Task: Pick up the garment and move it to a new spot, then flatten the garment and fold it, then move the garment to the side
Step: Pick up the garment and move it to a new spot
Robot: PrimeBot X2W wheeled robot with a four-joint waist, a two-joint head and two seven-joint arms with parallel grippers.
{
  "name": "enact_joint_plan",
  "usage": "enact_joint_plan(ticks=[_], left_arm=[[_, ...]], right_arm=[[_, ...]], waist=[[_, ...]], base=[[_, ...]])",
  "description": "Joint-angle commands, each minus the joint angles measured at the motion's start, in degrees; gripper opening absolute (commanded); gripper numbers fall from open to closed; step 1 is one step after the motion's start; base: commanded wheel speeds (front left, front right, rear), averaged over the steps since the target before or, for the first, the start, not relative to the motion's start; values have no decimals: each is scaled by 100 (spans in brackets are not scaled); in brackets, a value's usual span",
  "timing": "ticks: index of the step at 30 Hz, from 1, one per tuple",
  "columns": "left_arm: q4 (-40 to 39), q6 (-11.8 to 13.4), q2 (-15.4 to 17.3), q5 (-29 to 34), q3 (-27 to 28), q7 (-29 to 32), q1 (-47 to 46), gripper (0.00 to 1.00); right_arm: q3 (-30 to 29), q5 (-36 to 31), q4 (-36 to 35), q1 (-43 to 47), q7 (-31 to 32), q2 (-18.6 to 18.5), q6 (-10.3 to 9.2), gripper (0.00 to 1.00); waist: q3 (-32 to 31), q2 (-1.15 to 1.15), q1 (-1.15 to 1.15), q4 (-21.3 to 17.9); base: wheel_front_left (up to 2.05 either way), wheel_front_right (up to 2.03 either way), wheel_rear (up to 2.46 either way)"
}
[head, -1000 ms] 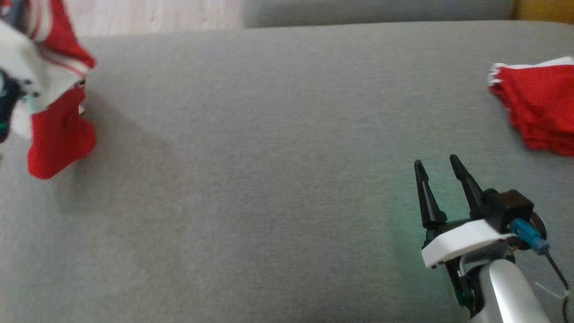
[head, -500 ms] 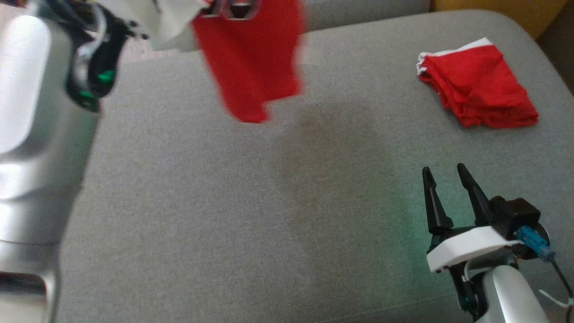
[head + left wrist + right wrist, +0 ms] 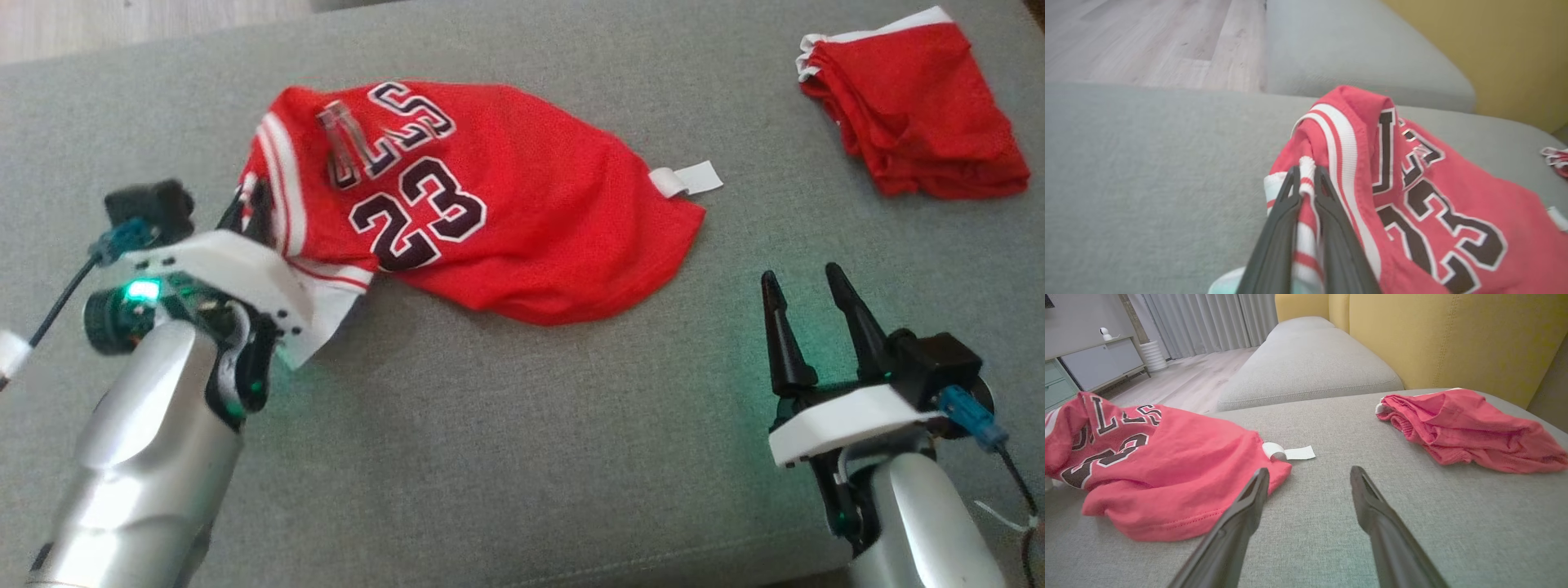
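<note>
The garment (image 3: 522,212) is a red basketball jersey with number 23 and white trim, lying crumpled on the grey cushion (image 3: 506,441), a white tag at its right hem. My left gripper (image 3: 249,204) is shut on the jersey's striped white-and-red edge at its left end; the left wrist view shows that trim pinched between the dark fingers (image 3: 1286,212) of the left gripper (image 3: 1306,173), with the garment (image 3: 1433,204) spreading to the right. My right gripper (image 3: 798,282) stands open over bare cushion, right of the jersey. In the right wrist view the right gripper (image 3: 1309,473) is empty, the garment (image 3: 1155,465) at left.
A second red cloth (image 3: 914,106) lies bunched at the cushion's far right corner (image 3: 1466,428). Another grey cushion (image 3: 1306,359) lies beyond, with a yellow sofa back (image 3: 1437,339) on the right and wood floor (image 3: 1147,41) past the far edge.
The head camera has swung. My left arm has carried the jersey from hanging in the air at the left down onto the cushion, where it now lies spread. The right gripper has shifted a little.
</note>
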Motion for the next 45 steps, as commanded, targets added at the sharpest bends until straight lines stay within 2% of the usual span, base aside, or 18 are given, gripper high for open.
enact_joint_plan(ticks=[1,3,4,6,12,17,25,34,45], left_arm=[[-135,28,216,28,274,-88,-311,0],[232,29,213,26,340,-371,-209,0],[338,15,211,40,339,-451,-194,11],[496,-31,166,56,332,-628,-187,100],[757,-237,-51,93,232,-1086,-179,100],[849,-389,-98,283,-3,-1377,-41,100],[579,-479,-158,344,-169,-1853,581,100],[-197,-267,-37,390,-225,-2234,1760,100],[-1016,170,-30,551,-9,-2449,2962,100]], right_arm=[[147,24,-147,-153,-72,-19,21,100],[127,-23,-112,-173,-90,-19,21,100],[118,-33,-105,-170,-94,-19,21,100],[92,-47,-78,-171,-108,-19,21,100],[49,-74,-9,-183,-113,-19,21,100],[9,-116,12,-131,-82,-19,21,100],[-174,-206,1,206,17,-19,21,100],[-228,-215,-49,616,133,-19,21,100],[-160,-143,-102,910,142,-19,21,100]], waist=[[42,0,-1,-9],[89,0,-1,8],[98,0,-1,18],[109,0,-1,48],[18,0,-1,196],[-220,0,-1,322],[-821,0,-1,563],[-1371,0,-1,708],[-1574,0,-1,793]], base=[[0,0,0],[0,0,0],[0,0,0],[0,0,0],[0,0,0],[0,0,0],[0,0,0],[0,0,0],[0,0,0]])
